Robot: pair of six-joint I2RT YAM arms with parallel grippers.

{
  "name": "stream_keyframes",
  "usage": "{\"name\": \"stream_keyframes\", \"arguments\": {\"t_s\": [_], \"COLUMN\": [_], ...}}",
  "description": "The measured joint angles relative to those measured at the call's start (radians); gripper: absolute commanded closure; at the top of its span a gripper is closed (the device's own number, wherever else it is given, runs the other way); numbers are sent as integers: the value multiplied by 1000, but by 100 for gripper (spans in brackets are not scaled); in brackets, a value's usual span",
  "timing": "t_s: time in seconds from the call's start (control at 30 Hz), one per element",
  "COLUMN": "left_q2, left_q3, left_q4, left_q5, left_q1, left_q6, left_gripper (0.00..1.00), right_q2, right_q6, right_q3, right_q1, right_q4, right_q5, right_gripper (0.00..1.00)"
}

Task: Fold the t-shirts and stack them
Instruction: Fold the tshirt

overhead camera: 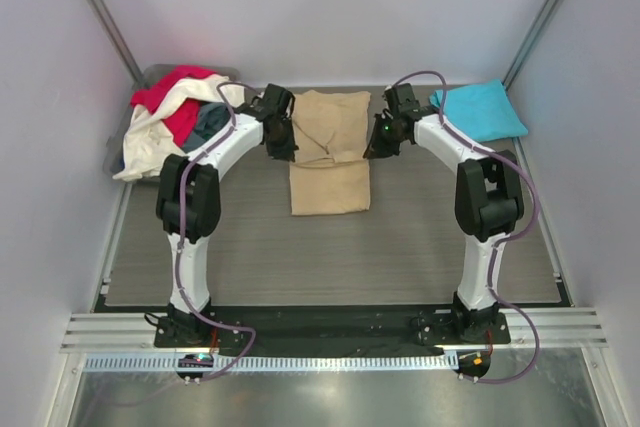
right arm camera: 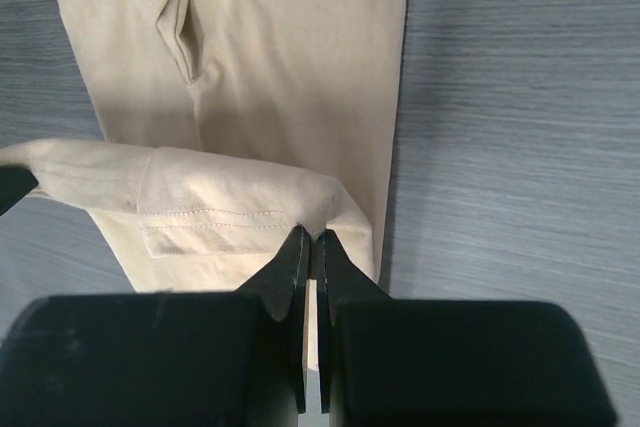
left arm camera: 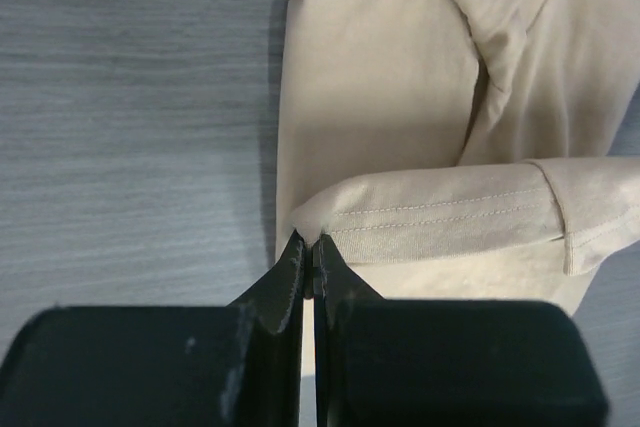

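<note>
Tan t-shirt [overhead camera: 330, 187] lies at mid-desk toward the far side, folded into a narrow strip; its long axis runs near-to-far, and its side edges are roughly straight and parallel. Which end is the collar cannot be told. A stitched hem band lies crosswise over the strip, about halfway along it. Left claw [left arm camera: 308, 247] is closed tight on the left corner of that band, with cloth pinched between the tips and no gap showing. Right claw [right arm camera: 311, 242] is likewise clamped on the band's right corner. The band spans between the two claws and is held up off the layer beneath, nearly straight. A crease and a loose fold show in the cloth beyond the band. The desk [overhead camera: 300, 257] shows bare grey surface on the near side of the strip and on both flanks next to each claw. Turquoise t-shirt [overhead camera: 480, 110] is folded flat at the far right corner, well apart from the tan one. At far left a heap overflows a grey bin [overhead camera: 158, 71]: red t-shirt [overhead camera: 175, 97], white t-shirt [overhead camera: 150, 137] and dark blue-grey t-shirt [overhead camera: 210, 122].
</note>
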Motion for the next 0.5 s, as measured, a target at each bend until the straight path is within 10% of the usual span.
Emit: {"name": "stream_keyframes", "arguments": {"t_s": [0.17, 0.37, 0.5], "left_q2": [120, 311, 172], "left_q3": [168, 657, 584], "left_q4": [-69, -246, -230], "left_q5": [16, 18, 16], "left_q1": [23, 58, 65], "left_q6": [29, 68, 71], "left_gripper": [38, 11, 9], "right_q2": [67, 127, 21], "right_q6": [14, 12, 13], "right_q3": [70, 259, 191], "right_q1": [-16, -54, -63], "right_q4": [-5, -73, -53], "right_q5": [-12, -10, -8], "right_gripper": [25, 18, 19]}}
